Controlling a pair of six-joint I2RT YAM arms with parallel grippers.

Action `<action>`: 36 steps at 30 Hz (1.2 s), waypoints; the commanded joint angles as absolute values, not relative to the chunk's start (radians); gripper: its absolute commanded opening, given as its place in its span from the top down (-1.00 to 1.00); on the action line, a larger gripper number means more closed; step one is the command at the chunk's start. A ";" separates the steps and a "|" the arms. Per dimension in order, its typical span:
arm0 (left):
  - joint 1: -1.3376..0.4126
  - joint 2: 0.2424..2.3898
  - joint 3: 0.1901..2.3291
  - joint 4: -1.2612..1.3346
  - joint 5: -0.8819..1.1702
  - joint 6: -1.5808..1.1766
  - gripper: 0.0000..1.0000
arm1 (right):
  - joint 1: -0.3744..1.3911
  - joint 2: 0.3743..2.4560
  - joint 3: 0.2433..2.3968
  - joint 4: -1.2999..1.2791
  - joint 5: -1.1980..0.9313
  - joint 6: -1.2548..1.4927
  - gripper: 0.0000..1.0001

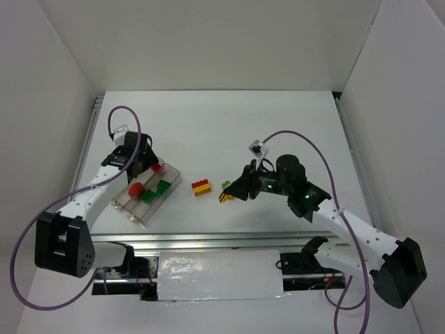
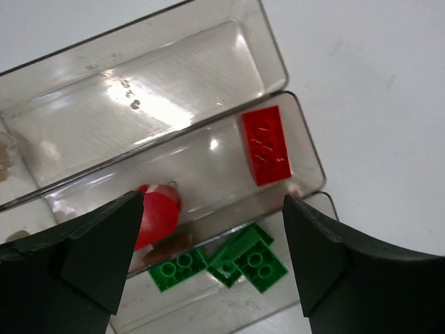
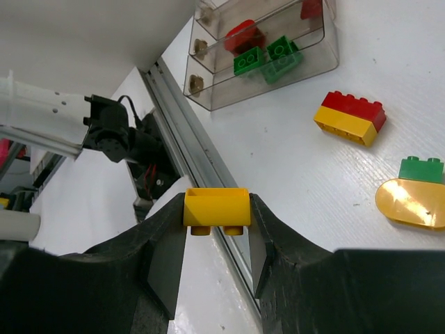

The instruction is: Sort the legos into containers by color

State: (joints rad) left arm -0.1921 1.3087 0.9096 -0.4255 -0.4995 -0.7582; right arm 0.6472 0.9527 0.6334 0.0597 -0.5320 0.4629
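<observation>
The containers are one clear three-compartment tray (image 1: 175, 182) at the left. My left gripper (image 1: 142, 170) hovers open just above the tray (image 2: 139, 104), with nothing between its jaws (image 2: 212, 229). The middle compartment holds a rounded red brick (image 2: 158, 212) and a flat red brick (image 2: 266, 145). Green bricks (image 2: 254, 261) lie in the near compartment. My right gripper (image 1: 233, 191) is shut on a small yellow brick (image 3: 216, 209), lifted off the table. On the table lie a red-on-yellow brick pair (image 3: 349, 118), a green brick (image 3: 421, 169) and a rounded yellow piece (image 3: 414, 203).
An aluminium rail (image 1: 208, 240) runs along the near table edge, with cables and the arm bases behind it. White walls close in the left, right and far sides. The loose bricks (image 1: 202, 186) lie between the two arms.
</observation>
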 commanded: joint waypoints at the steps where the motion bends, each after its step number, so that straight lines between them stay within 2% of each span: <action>1: -0.189 1.204 0.920 -0.401 -0.360 -0.723 -0.86 | 0.646 0.960 0.638 0.124 -0.520 0.515 1.00; 3: -0.189 1.090 0.862 -0.261 -0.180 -0.663 -0.85 | 0.644 0.972 0.641 0.143 -0.497 0.546 1.00; 4: -0.189 1.021 0.815 -0.203 0.027 -0.652 -0.86 | 0.644 0.980 0.647 0.147 -0.488 0.580 1.00; 7: -0.193 0.980 0.769 0.003 0.405 -0.646 -0.87 | 0.638 0.982 0.649 0.199 -0.506 0.635 1.00; 8: -0.207 0.988 0.761 0.067 0.637 -0.672 -0.86 | 0.637 0.980 0.649 0.233 -0.523 0.646 1.00; 9: -0.222 0.994 0.755 0.174 0.740 -0.684 -0.80 | 0.635 0.979 0.650 0.248 -0.546 0.664 1.00; 11: -0.291 0.989 0.759 0.218 0.887 -0.678 -0.75 | 0.637 0.974 0.664 0.273 -0.610 0.670 1.00; 14: -0.368 0.933 0.752 0.235 0.890 -0.635 -0.80 | 0.637 0.965 0.672 0.308 -0.681 0.696 1.00; 19: -0.521 0.939 0.713 0.403 0.974 -0.678 -0.83 | 0.637 0.937 0.640 0.463 -0.784 0.755 1.00; 26: -0.623 0.972 0.721 0.400 0.959 -0.649 -0.74 | 0.637 0.884 0.614 0.495 -0.785 0.753 1.00; 29: -0.646 1.003 0.732 0.410 0.962 -0.653 -0.52 | 0.637 0.876 0.618 0.485 -0.781 0.752 1.00; 31: -0.661 1.023 0.745 0.405 0.944 -0.647 -0.21 | 0.637 0.884 0.624 0.483 -0.787 0.746 1.00; 32: -0.664 1.029 0.752 0.393 0.936 -0.644 0.08 | 0.637 0.894 0.624 0.485 -0.790 0.746 1.00; 34: -0.670 1.051 0.775 0.384 0.928 -0.638 0.33 | 0.637 0.902 0.621 0.492 -0.790 0.744 1.00; 35: -0.670 1.057 0.787 0.380 0.925 -0.640 0.59 | 0.637 0.910 0.617 0.498 -0.790 0.744 1.00; 36: -0.670 1.066 0.793 0.376 0.920 -0.638 0.73 | 0.637 0.914 0.614 0.503 -0.792 0.744 0.91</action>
